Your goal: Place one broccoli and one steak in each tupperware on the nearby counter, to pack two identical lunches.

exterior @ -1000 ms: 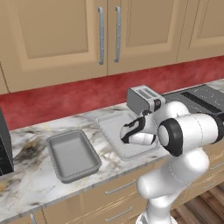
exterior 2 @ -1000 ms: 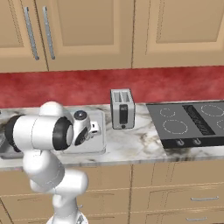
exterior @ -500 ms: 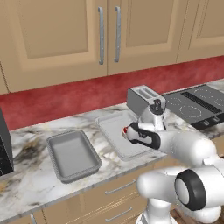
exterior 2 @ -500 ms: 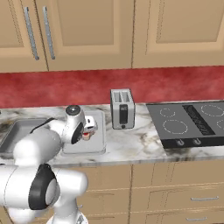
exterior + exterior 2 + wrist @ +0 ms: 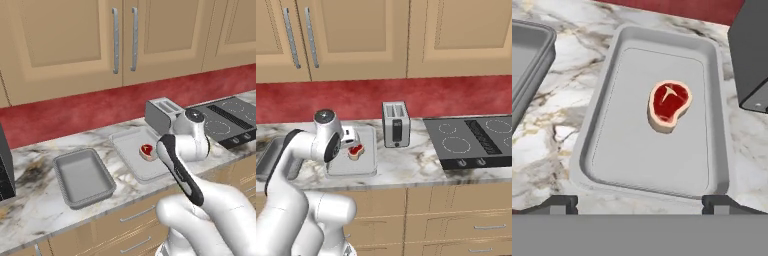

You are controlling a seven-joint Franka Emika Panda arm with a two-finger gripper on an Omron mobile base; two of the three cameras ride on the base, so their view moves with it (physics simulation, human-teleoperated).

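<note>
A raw red steak (image 5: pixel 669 104) lies flat in the paler, flatter tupperware (image 5: pixel 602 120), toward its far right part. My gripper (image 5: pixel 640 205) hovers above that tray's near rim, open, its fingertips (image 5: pixel 560 204) wide apart with nothing between them. From the base cameras the steak (image 5: pixel 146 151) (image 5: pixel 356 150) rests in the pale tray (image 5: pixel 131 165) (image 5: pixel 368 167) just beyond my white hand. The darker, deeper tupperware (image 5: pixel 82 176) (image 5: pixel 527 65) stands to its left, with nothing in it. Both sit on the marble counter (image 5: pixel 30 210). Broccoli is out of view.
A silver toaster (image 5: pixel 161 114) (image 5: pixel 395 124) stands right of the pale tray, close to its far corner. A black cooktop (image 5: pixel 476 142) lies further right. Wooden wall cabinets hang above the red backsplash. A dark appliance edge (image 5: pixel 4 170) stands at the far left.
The gripper has opened and let go of the steak, which now lies in the pale tray. The hand has lifted and drawn back from it.
</note>
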